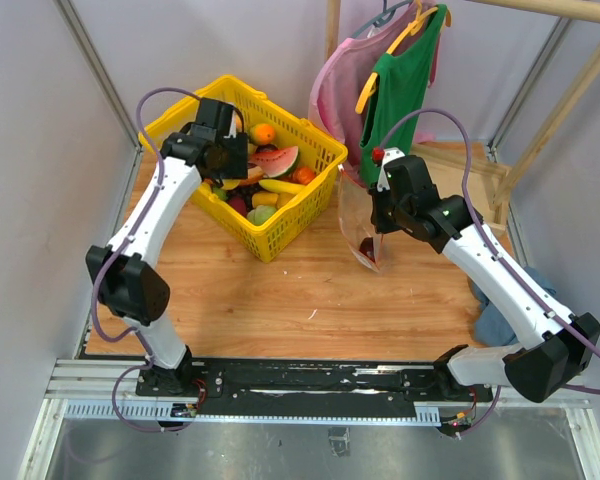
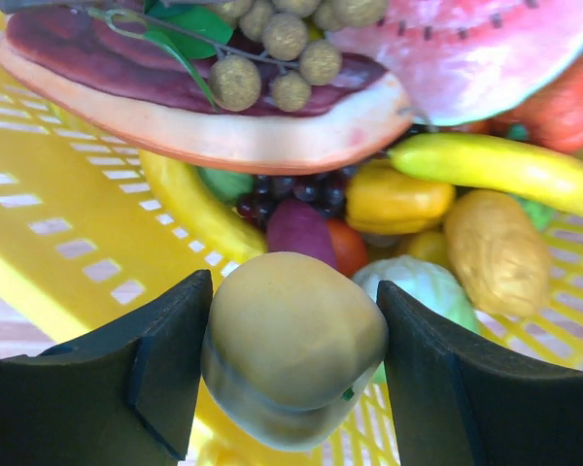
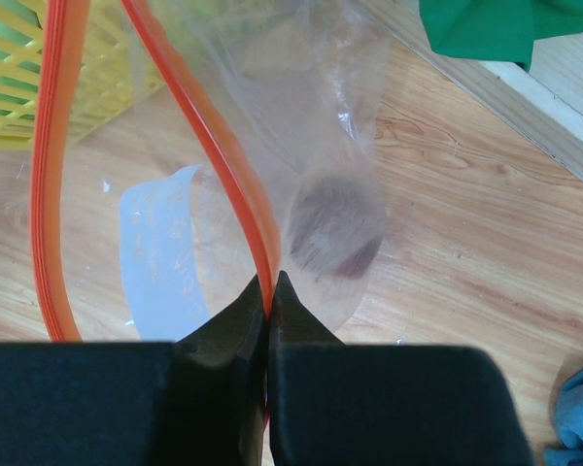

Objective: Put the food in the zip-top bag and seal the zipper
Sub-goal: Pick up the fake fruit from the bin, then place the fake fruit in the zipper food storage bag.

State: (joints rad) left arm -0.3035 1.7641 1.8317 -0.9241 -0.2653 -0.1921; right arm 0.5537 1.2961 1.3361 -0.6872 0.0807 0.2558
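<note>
My left gripper (image 1: 223, 160) hangs over the yellow basket (image 1: 280, 238) and is shut on a tan, rounded toy fruit (image 2: 291, 340), held just above the rest of the food in the left wrist view. Below it lie a banana (image 2: 505, 170), a potato (image 2: 496, 252), a pale green cabbage (image 2: 423, 286) and a watermelon slice (image 2: 466, 49). My right gripper (image 3: 270, 282) is shut on the red-orange zipper (image 3: 199, 126) of the clear zip-top bag (image 1: 358, 215), holding it up with the mouth open. A purple food piece (image 3: 335, 228) lies in the bag's bottom.
The basket stands at the back left of the wooden table. A green garment (image 1: 400, 80) and a pink one (image 1: 335, 95) hang on a wooden rack at the back right. A blue cloth (image 1: 500, 320) lies at the right edge.
</note>
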